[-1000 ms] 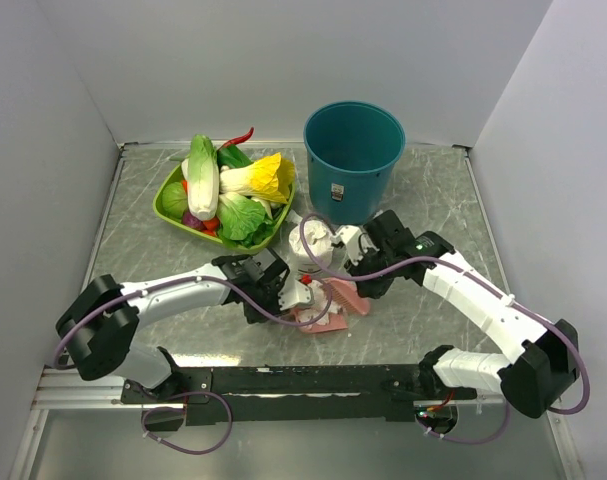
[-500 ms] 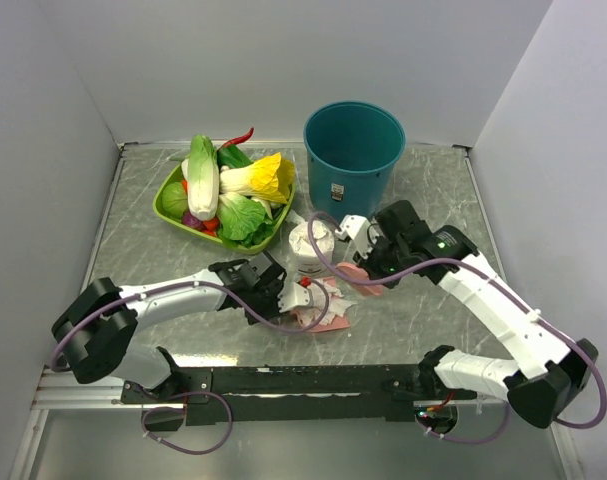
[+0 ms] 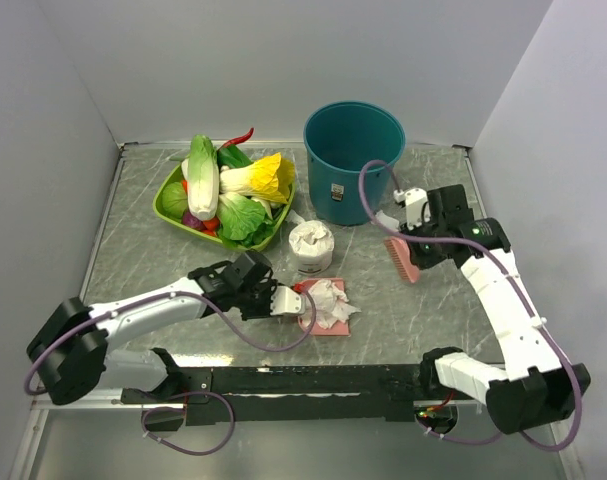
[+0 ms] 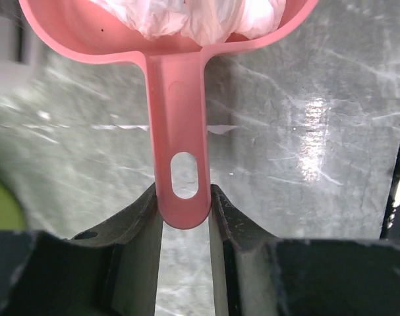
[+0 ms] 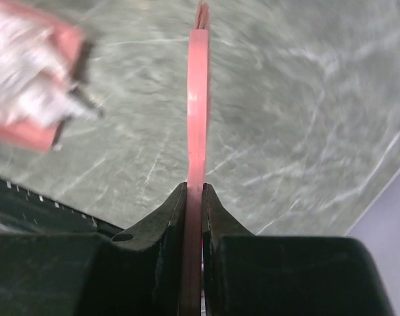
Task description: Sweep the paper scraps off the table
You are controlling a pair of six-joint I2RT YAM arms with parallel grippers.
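- At table [image 3: 433, 310] front: left gripper [image 4: 184, 197], jaws part-closed on the pink dustpan [image 4: 180, 99] handle; paper scraps [image 3: 330, 300] heaped in its pan.
- Right of the teal bin [image 3: 353, 150]: right gripper [image 5: 194, 191] clamped tight on the pink brush [image 3: 402, 256].

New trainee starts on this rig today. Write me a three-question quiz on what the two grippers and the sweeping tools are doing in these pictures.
1. True or false: paper scraps lie piled in the pink dustpan.
2. Pick one. The right gripper is: A, shut on the pink brush; B, open and empty; C, shut on the pink dustpan.
3. What does the left gripper hold, and by which part?

Key: 1, true. 2, A. 3, the pink dustpan, by its handle.
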